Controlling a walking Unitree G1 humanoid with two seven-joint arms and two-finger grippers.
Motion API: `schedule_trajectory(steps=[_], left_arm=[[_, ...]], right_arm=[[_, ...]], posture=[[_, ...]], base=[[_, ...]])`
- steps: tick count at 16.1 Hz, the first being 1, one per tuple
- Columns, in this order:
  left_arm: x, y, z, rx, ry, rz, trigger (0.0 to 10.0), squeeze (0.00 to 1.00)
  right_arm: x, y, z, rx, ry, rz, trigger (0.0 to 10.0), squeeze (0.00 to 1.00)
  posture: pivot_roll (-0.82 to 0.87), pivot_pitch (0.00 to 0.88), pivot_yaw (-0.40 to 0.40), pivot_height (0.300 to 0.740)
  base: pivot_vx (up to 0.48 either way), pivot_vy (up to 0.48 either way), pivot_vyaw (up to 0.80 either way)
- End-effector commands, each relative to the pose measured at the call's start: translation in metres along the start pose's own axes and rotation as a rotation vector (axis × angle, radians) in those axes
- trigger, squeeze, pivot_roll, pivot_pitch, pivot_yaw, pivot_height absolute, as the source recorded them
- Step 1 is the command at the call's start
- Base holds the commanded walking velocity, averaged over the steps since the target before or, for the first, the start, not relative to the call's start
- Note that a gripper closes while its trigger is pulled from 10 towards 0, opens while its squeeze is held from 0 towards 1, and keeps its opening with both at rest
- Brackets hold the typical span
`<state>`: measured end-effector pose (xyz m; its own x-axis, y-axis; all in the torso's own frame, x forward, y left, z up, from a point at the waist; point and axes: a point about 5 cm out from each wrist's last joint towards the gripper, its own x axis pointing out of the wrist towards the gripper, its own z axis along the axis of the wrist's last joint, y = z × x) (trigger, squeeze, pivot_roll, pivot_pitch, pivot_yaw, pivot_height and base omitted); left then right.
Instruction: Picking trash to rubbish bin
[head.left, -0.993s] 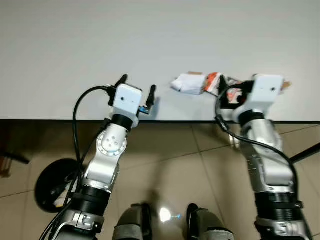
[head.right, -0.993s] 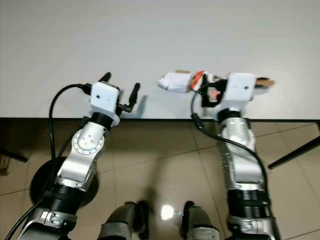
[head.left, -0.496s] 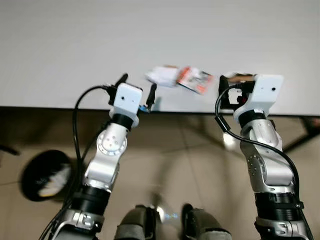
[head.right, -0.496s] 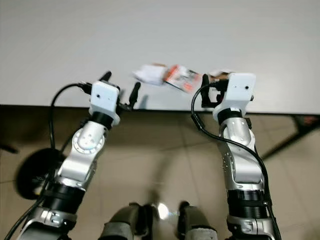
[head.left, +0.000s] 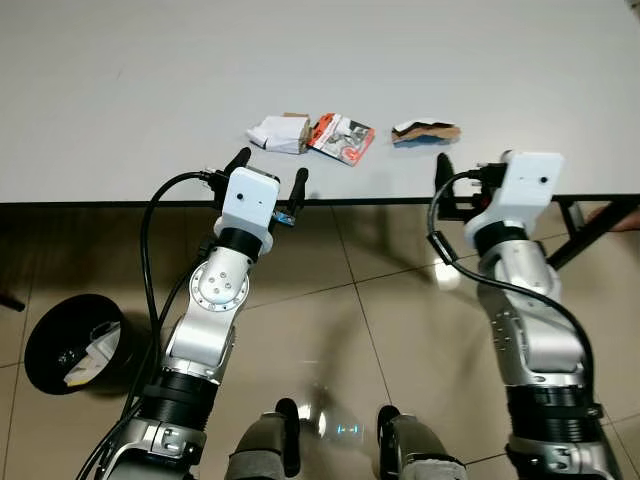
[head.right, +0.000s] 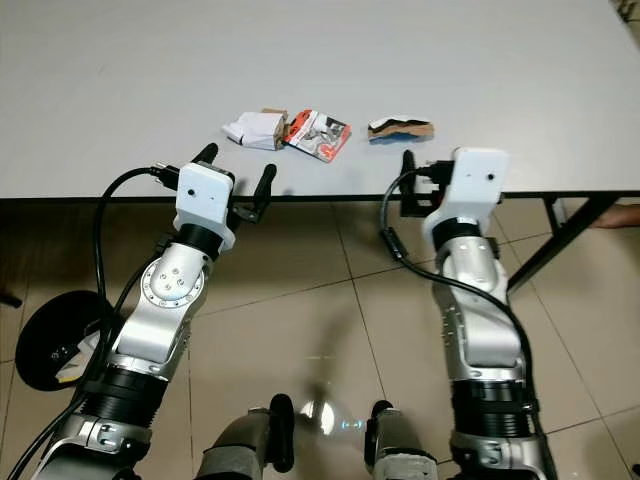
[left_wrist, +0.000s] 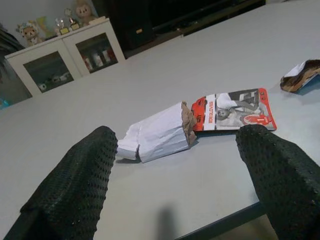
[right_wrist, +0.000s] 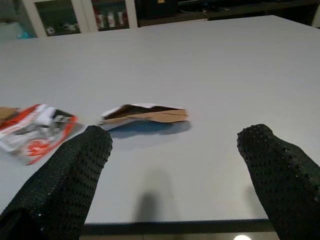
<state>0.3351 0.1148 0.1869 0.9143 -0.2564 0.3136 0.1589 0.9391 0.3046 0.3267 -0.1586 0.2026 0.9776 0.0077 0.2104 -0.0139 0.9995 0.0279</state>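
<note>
Three trash items lie on the table (head.left: 120, 90) near its front edge: a white bag (head.left: 277, 133), a red packet (head.left: 341, 138), a brown scrap (head.left: 426, 132). Both the left gripper (head.left: 268, 172) and the right gripper (right_wrist: 172, 165) are wide apart, empty, at the edge. The bin (head.left: 70, 343) on the floor at left seems to hold some paper. All three remain to collect.

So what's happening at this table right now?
The robot stands at the white table with both grippers open and empty at its near edge. The left gripper faces the white paper bag and red wrapper; the right gripper faces the brown scrap. The black bin sits on the floor on its left.
</note>
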Motion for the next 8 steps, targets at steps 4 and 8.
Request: schedule_trajectory(steps=[4, 8], left_arm=[[0.0025, 0.0075, 0.0007, -0.008, -0.005, 0.009, 10.0, 0.0], [0.0026, 0.0077, 0.0012, -0.01, -0.008, 0.018, 10.0, 0.0]], right_arm=[[-0.0011, 0.0042, 0.0007, 0.003, -0.002, 0.017, 10.0, 0.0], [-0.001, 0.0048, 0.0001, 0.005, -0.001, 0.016, 10.0, 0.0]], posture=[[0.03, 0.291, 0.086, 0.74], [0.04, 0.29, 0.089, 0.74]], base=[[0.0, 0.0, 0.0], [0.129, 0.0, 0.0]])
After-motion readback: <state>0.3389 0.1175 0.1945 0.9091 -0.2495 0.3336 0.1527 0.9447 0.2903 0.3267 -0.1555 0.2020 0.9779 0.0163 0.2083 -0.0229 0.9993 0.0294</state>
